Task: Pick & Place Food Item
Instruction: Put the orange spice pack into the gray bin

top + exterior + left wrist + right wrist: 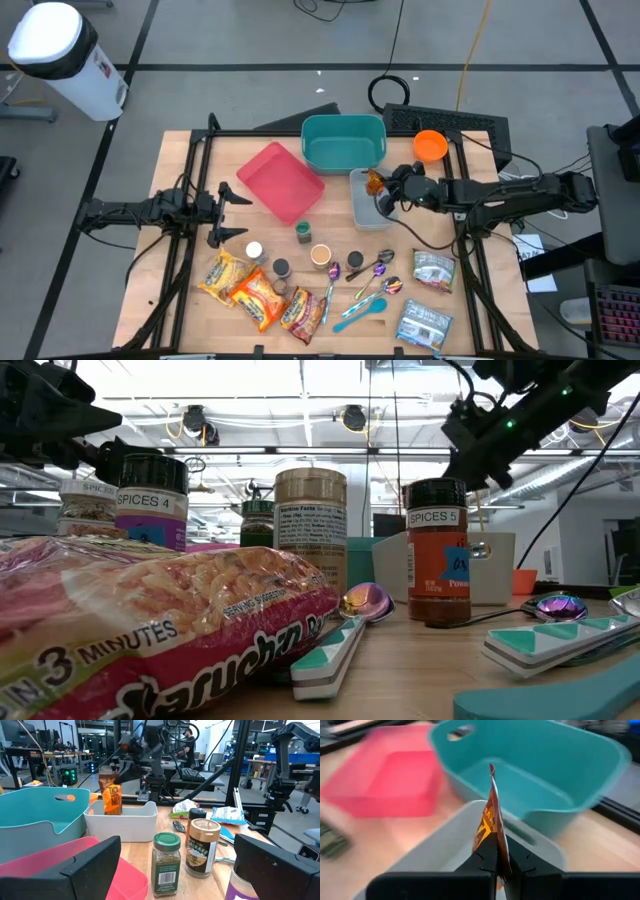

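Landmark for this entry: the grey bin (368, 200) near the middle of the counter (180, 310). I have the right hand (381, 189) over the bin's far end, the end next to the teal tub (343, 142), with its fingers pressed together on the top edge of an orange snack packet (375, 181). From the right wrist camera the packet (490, 827) hangs edge-on from the pinch, its lower part down between the bin's walls (455, 832); from the left wrist camera it stands upright inside the bin (125, 820), so I judge it held above the bin floor, though I cannot see whether its bottom touches. I grip by the sealed edge because the pouch is thin and floppy: hung that way it stays vertical and can go down into the narrow bin without catching a wall. I read the step as the placing half of the task, with release the next move. Risk: the limp pouch may tip against a wall or cling to a finger when the pinch comes apart. The left hand (222, 212) waits with fingers spread wide, well off from the bin beyond the pink tray (280, 180), clear of the spice jars (303, 231) and noodle packs (258, 297) on the bin's near side.
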Tool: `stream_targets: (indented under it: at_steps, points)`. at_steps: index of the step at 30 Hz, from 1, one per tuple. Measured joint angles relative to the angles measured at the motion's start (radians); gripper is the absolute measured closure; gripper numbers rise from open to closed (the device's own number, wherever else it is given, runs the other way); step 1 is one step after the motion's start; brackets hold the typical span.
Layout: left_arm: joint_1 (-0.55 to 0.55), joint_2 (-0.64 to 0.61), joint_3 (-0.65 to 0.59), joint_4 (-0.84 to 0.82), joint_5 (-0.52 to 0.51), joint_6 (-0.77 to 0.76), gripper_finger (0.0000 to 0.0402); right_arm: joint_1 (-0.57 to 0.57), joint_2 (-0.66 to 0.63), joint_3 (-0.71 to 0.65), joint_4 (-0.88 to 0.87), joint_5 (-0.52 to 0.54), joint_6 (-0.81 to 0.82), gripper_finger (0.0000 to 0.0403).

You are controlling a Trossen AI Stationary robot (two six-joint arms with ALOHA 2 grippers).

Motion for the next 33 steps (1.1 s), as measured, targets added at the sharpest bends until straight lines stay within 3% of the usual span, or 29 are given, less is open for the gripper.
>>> stream_targets:
  at_steps: [6, 15, 33]
  points:
    - [0.000, 0.000, 0.000, 0.000, 0.000, 0.000, 0.0005, 0.000, 0.016, -0.001, -0.107, 0.117, 0.107, 0.0403]
    - [0.000, 0.000, 0.000, 0.000, 0.000, 0.000, 0.0005, 0.000, 0.018, -0.050, -0.086, 0.145, 0.150, 0.0403]
    - [0.000, 0.000, 0.000, 0.000, 0.000, 0.000, 0.0005, -0.052, 0.040, -0.061, -0.052, 0.140, 0.059, 0.0403]
